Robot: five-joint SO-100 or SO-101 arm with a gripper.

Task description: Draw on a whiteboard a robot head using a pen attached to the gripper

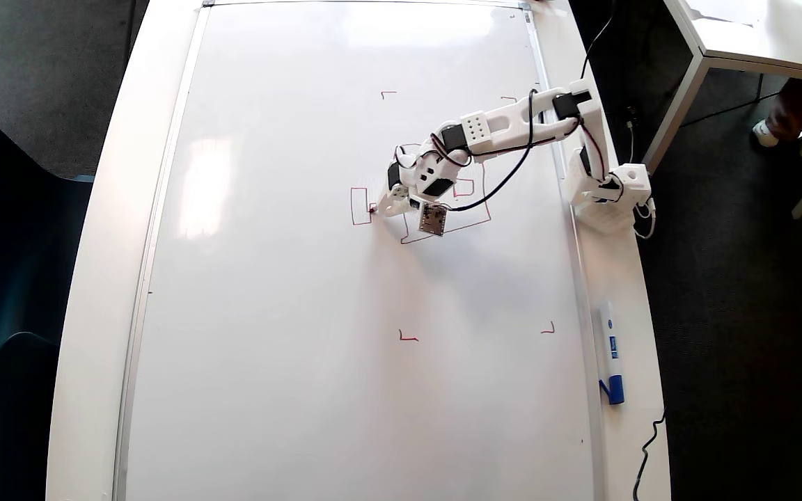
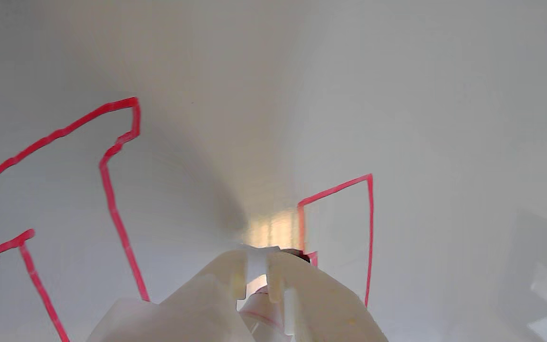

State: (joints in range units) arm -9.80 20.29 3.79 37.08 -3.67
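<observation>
White plastic jaws of my gripper (image 2: 257,266) are clamped tight around the pen (image 2: 256,266), so it's wedged right between them, tip (image 1: 372,209) touching the whiteboard (image 1: 289,348). Just past it sits the small box of the robot head (image 2: 371,218), bigger square off left.

In the overhead view I see the board (image 1: 345,313) lying flat on the table (image 1: 105,278), filling most of it. The arm's base (image 1: 606,198) stands on the table's right rim, just off the board's right edge, and the arm reaches left over the board. The drawing (image 1: 443,209) sits right of the board's middle, partly under the arm; its small box (image 1: 360,207) is at its left. The gripper (image 1: 381,207) is just right of that box. 4 corner marks surround the drawing, well apart from it. A marker (image 1: 610,351) lies on the right rim, below the base.
</observation>
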